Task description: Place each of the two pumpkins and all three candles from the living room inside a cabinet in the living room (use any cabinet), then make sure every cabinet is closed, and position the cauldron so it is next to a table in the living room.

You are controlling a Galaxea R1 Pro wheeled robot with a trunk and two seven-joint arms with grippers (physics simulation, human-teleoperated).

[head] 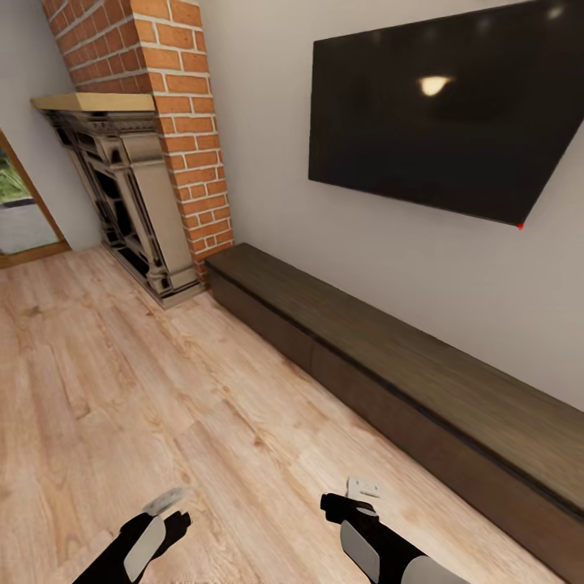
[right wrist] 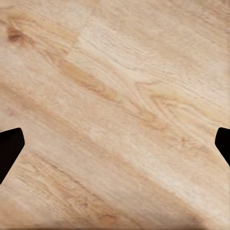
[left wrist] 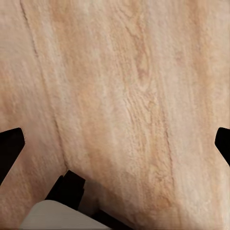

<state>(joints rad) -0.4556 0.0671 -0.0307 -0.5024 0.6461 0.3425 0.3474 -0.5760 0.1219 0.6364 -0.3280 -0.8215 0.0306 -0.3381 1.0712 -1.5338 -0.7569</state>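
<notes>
The long, low dark brown cabinet (head: 389,361) runs along the white wall from the brick column toward the lower right, and its fronts look shut. My left gripper (head: 166,519) hangs low over the wooden floor at the bottom left, open, with nothing between its fingers (left wrist: 10,148). Near the cabinet's front, my right gripper (head: 341,507) is also open and empty, its fingertips (right wrist: 9,148) spread wide over bare floorboards. The pumpkins, candles, cauldron and table are out of view.
A brick chimney column (head: 182,122) with a dark fireplace (head: 122,195) and tan mantel stands at the back left. A large black TV (head: 446,105) hangs above the cabinet. A glass door (head: 20,211) is at the far left. Light wooden floor (head: 138,389) spreads in front.
</notes>
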